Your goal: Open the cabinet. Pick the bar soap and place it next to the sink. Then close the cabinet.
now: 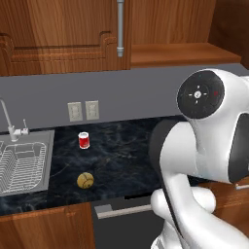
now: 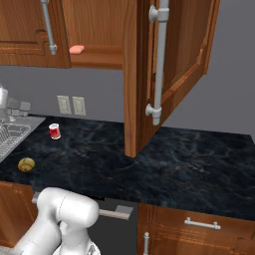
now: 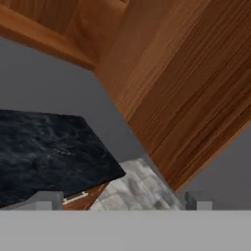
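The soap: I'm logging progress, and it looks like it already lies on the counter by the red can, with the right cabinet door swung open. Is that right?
Not quite. The right door is swung open, but the soap is not on the counter by the red can: it lies on the cabinet shelf, as the right base view shows.

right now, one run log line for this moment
cabinet: right door open | bar soap: on shelf | gripper: open, empty | sink: no soap
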### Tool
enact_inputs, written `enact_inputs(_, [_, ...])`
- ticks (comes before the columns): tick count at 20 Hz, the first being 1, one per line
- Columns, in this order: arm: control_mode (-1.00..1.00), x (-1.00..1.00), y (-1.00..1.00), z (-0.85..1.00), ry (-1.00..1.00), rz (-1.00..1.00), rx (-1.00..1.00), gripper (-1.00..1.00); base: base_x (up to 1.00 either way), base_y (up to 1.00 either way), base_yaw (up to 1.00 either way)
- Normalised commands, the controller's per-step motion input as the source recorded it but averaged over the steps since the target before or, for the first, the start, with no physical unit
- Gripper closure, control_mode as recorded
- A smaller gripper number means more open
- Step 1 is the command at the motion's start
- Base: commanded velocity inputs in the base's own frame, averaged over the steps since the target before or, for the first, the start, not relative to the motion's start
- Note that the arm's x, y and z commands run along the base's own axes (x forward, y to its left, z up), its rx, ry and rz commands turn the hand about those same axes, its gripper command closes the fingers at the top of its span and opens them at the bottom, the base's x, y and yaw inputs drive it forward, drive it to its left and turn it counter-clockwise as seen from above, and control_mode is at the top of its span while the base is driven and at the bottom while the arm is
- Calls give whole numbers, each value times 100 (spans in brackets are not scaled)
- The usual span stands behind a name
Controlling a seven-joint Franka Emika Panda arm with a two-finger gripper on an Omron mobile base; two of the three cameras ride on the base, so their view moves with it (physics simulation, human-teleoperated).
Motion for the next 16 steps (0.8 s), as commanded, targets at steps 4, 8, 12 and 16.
enact_inputs(4, [-100, 38, 14, -20, -15, 32, 27, -100, 0, 0, 0])
enact_inputs(8, [-100, 53, 26, -63, -5, 48, 8, -100, 0, 0, 0])
enact_inputs(12, [-100, 39, 27, -28, 0, 53, 7, -100, 0, 0, 0])
enact_inputs(16, [-100, 17, 9, 0, 10, 49, 9, -100, 0, 0, 0])
